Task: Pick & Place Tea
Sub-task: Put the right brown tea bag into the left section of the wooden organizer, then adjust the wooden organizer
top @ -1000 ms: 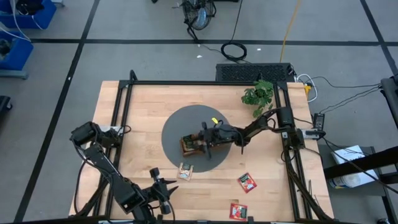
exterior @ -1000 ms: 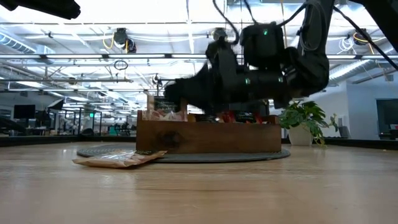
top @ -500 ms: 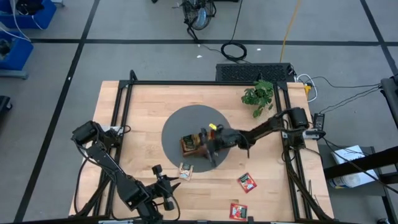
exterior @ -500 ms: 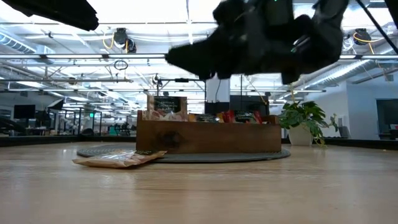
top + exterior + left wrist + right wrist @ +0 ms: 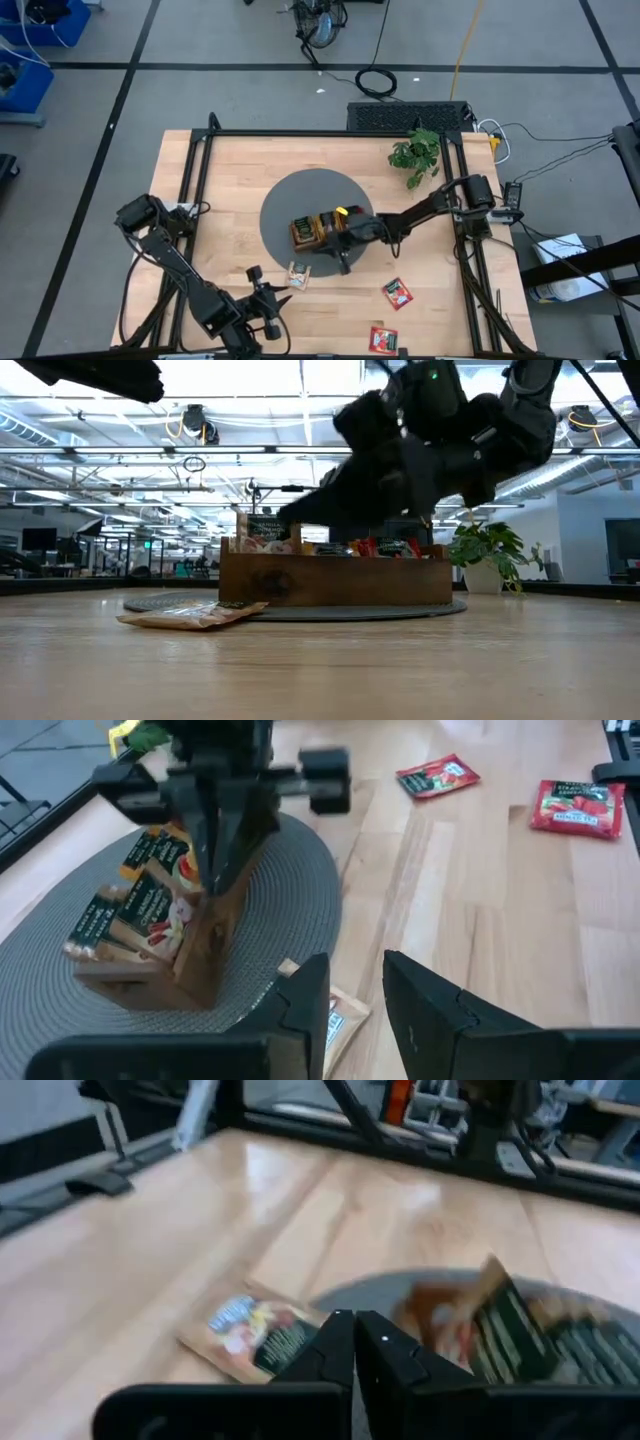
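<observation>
A brown wooden tray [image 5: 315, 232] [image 5: 205, 955] with several tea packets standing in it rests on the round grey mat [image 5: 290, 200]. One beige tea packet [image 5: 298, 275] [image 5: 258, 1332] lies flat across the mat's near edge. Two red tea packets [image 5: 397, 292] [image 5: 383, 340] lie nearer the table's front right. My right gripper [image 5: 330, 247] [image 5: 355, 1342] hovers shut and holding nothing by the tray's near side, pointing almost level. My left gripper [image 5: 264, 300] [image 5: 355, 1005] stands open near the front edge, aimed at the beige packet.
A small potted plant [image 5: 415, 152] stands at the table's far right. A black metal frame [image 5: 190, 200] runs round the table's edges. Bare wood lies left of the mat and between the two red packets and the tray.
My right gripper has drawn back from over the tray toward the table's near edge, rolled a little, and shut with nothing in it. The tray and the packets on the table have kept their places.
</observation>
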